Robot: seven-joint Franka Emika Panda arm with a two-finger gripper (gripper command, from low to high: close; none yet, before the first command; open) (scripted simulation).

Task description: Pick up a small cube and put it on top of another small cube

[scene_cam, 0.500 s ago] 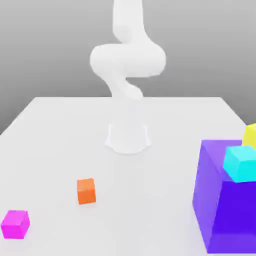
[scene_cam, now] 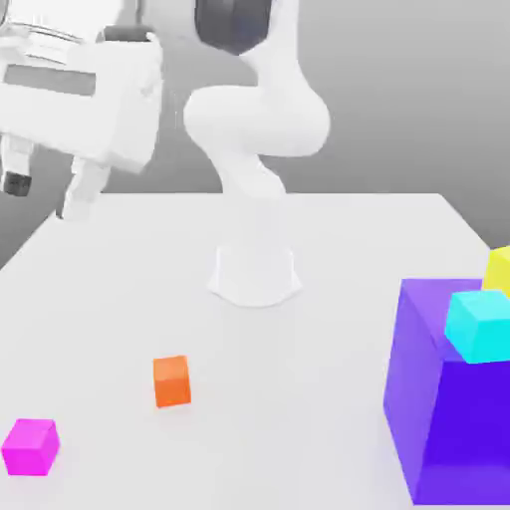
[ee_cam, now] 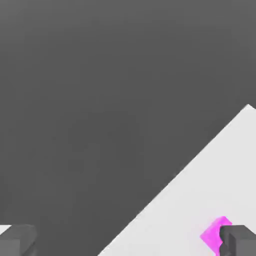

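Magenta cube: we see it (scene_cam: 30, 447) on the desk (scene_cam: 255, 438), near its front edge at the exterior view's left, where it lay a moment ago.
Orange cube: also unmoved (scene_cam: 171, 382), set back from the magenta one and apart from it; we judge it a likely base for the stack.
Hand: its fingers stand apart with nothing between them (scene_cam: 45, 191), and it has just come into the exterior view, high at that view's left.
Big block: purple (scene_cam: 448, 398), well apart at the exterior view's right, with cyan (scene_cam: 482, 327) and yellow (scene_cam: 499, 271) cubes showing by its top.
Meaning: we take this as the approach; nothing is picked up, and we should line up over the magenta cube before lowering.
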